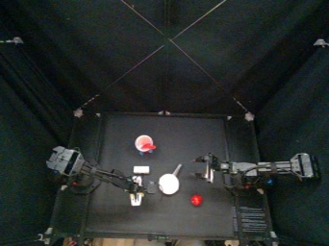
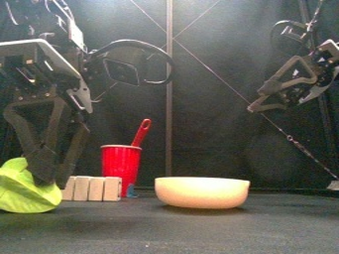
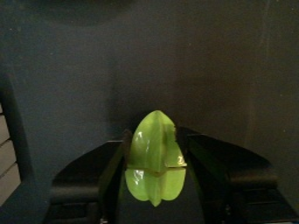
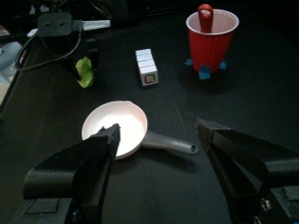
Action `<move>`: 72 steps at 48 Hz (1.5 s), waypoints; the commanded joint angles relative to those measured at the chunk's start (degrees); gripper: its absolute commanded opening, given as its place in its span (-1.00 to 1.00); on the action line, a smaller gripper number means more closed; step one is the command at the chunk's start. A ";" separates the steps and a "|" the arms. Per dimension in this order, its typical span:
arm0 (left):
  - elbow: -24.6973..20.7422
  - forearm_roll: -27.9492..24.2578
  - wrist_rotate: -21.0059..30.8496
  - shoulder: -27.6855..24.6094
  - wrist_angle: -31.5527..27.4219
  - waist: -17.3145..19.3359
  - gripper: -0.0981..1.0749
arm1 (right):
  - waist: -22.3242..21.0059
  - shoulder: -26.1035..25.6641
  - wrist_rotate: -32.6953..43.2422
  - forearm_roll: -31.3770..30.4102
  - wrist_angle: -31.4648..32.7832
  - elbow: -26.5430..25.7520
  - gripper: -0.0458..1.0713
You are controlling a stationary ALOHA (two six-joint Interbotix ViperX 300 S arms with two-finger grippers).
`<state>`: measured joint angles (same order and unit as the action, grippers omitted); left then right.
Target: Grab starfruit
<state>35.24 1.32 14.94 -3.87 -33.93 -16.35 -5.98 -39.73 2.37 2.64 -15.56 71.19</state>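
Observation:
The starfruit (image 3: 156, 157) is a yellow-green ribbed fruit lying on the black table at the front left (image 2: 24, 189). My left gripper (image 3: 156, 164) hangs over it, one open jaw on each side of the fruit and close to its flanks. I cannot tell whether the jaws touch it. In the right wrist view the starfruit (image 4: 84, 70) shows small below the left arm. My right gripper (image 4: 160, 128) is open and holds nothing. It hovers above the table on the right (image 2: 284, 89), beside the white dish.
A red cup (image 2: 121, 164) with a red spoon stands behind a row of white blocks (image 2: 93, 189). The white dish (image 2: 201, 191) sits at mid-table. A small red object (image 1: 195, 200) lies near the front edge. Black curtains surround the table.

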 commanded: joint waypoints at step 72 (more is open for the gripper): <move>-3.34 -5.10 21.88 -1.05 -13.27 -5.19 0.80 | -0.09 3.08 0.00 0.53 -0.35 -1.49 0.86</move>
<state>33.22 -2.46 36.04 -5.19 -47.37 -21.62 -5.89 -36.74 2.37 3.08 -15.56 71.10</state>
